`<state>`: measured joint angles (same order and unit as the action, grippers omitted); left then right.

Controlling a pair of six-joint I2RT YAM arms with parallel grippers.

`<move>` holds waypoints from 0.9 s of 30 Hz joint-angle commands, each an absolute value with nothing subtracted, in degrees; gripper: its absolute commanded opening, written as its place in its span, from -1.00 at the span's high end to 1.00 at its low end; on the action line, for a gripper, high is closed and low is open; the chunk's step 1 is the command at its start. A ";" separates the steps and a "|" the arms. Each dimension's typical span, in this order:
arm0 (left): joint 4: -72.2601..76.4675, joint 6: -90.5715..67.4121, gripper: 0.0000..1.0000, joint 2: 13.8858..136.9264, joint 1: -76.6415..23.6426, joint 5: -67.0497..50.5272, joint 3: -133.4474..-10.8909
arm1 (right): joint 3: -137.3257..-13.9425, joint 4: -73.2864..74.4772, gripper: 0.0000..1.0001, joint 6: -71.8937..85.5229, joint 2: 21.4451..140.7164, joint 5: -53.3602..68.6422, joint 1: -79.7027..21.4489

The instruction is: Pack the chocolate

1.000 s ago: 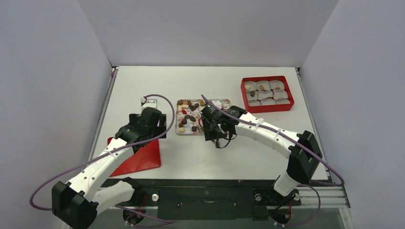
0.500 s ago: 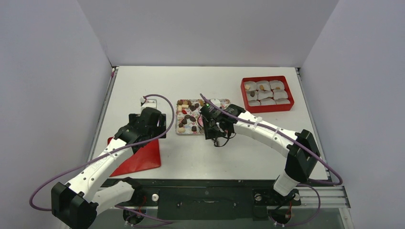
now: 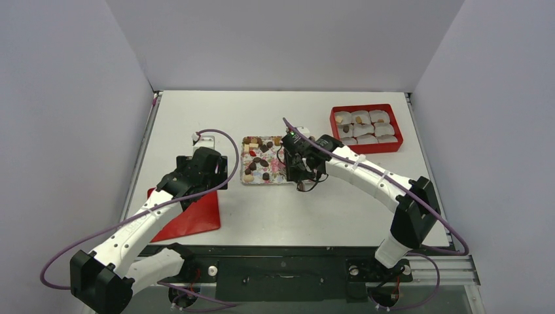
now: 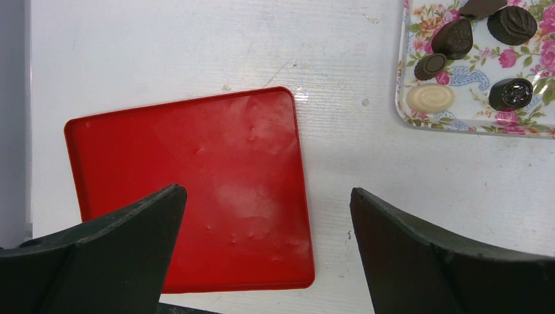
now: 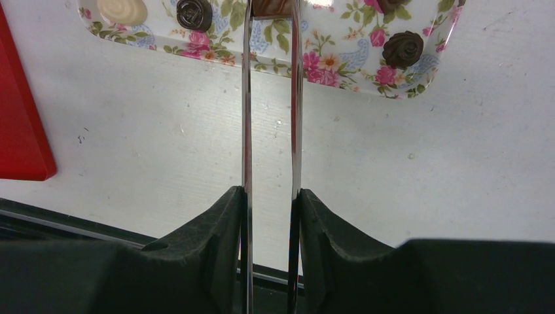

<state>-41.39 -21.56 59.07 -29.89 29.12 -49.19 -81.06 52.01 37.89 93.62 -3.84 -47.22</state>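
We see the right gripper (image 5: 270, 196) clamped on a pair of metal tongs (image 5: 247, 98), with both fingers pressing the blades from outside. The tong tips pinch a brown chocolate (image 5: 270, 6) over the flowered tray (image 5: 340, 73); we cannot tell whether this piece touches the tray. The remaining chocolates (image 3: 258, 161) lie loose on the tray, dark, tan and cream, near the centre of the table (image 3: 327, 209). A few more sit in white paper cups (image 3: 363, 129) inside the red box (image 3: 366, 150) at the far right. The left gripper (image 4: 266, 193) hangs with its jaws spread wide and holds nothing, above the flat red lid (image 4: 196, 196) that lies left of the tray.
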 commanded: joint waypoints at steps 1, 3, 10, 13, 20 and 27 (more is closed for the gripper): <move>-40.16 -21.33 -0.93 58.00 -29.53 29.84 -50.09 | -84.38 51.77 0.41 37.01 92.11 -4.40 -46.37; -40.17 -21.22 -0.93 58.08 -29.53 29.83 -50.03 | -84.66 51.81 0.41 36.99 91.96 -4.24 -46.13; -40.16 -21.21 -0.93 58.00 -29.53 29.82 -50.07 | -85.23 52.01 0.41 36.70 90.28 -3.56 -44.21; -40.17 -21.24 -0.93 58.07 -29.53 29.82 -50.03 | -85.46 52.05 0.41 36.48 89.39 -3.45 -43.18; -40.17 -21.24 -0.93 58.14 -29.53 29.74 -50.04 | -86.32 52.62 0.40 35.64 87.27 -3.47 -38.80; -40.14 -21.21 -0.93 58.12 -29.48 29.67 -50.05 | -88.50 52.92 0.39 34.27 86.89 -1.94 -32.50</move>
